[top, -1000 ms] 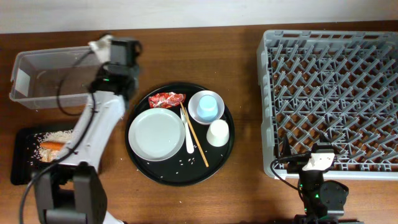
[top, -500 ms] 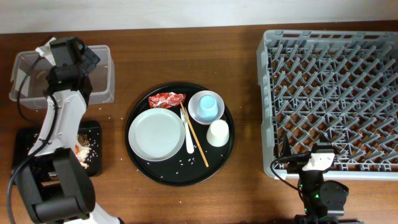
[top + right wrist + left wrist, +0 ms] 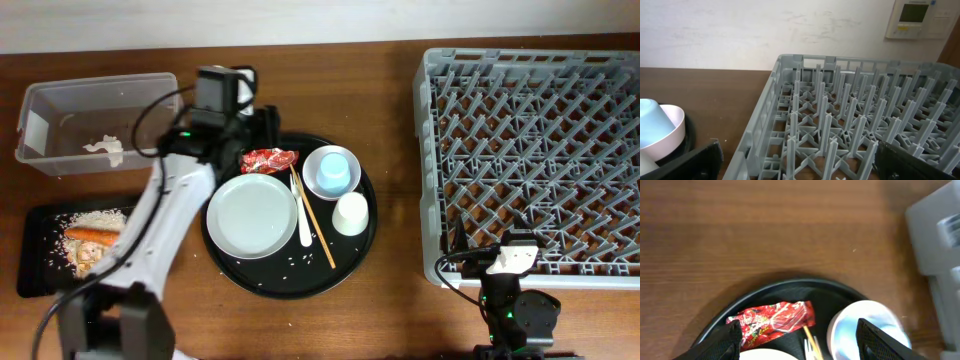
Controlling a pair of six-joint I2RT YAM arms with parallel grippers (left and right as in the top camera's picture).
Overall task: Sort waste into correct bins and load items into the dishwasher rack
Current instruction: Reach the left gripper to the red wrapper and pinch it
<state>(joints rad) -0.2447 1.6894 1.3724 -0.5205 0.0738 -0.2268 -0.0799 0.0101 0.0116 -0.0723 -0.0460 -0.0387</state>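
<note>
My left gripper (image 3: 801, 346) is open and empty, its fingers (image 3: 722, 342) straddling the crumpled red wrapper (image 3: 775, 322) from above. In the overhead view the left gripper (image 3: 258, 128) hovers at the rear rim of the round black tray (image 3: 222, 262), just behind the wrapper (image 3: 268, 159). On that tray sit a white plate (image 3: 252, 215), a light blue cup (image 3: 334, 170) inside a white bowl (image 3: 314, 180), a small white cup (image 3: 350, 213), chopsticks (image 3: 318, 232) and a white utensil (image 3: 304, 228). The tissue (image 3: 106, 149) lies in the clear box (image 3: 60, 110). My right gripper (image 3: 800, 167) is open over the grey rack's front left corner.
The flat black tray (image 3: 35, 275) at front left holds rice (image 3: 95, 218) and a carrot (image 3: 88, 235). The grey rack (image 3: 530, 160) fills the right side. A few rice grains lie on the round tray's front. Bare wood separates the tray and the rack.
The left arm swung left over the clear box, opened, then came back right over the red wrapper. The tissue now lies in the clear box. The right arm has not moved.
</note>
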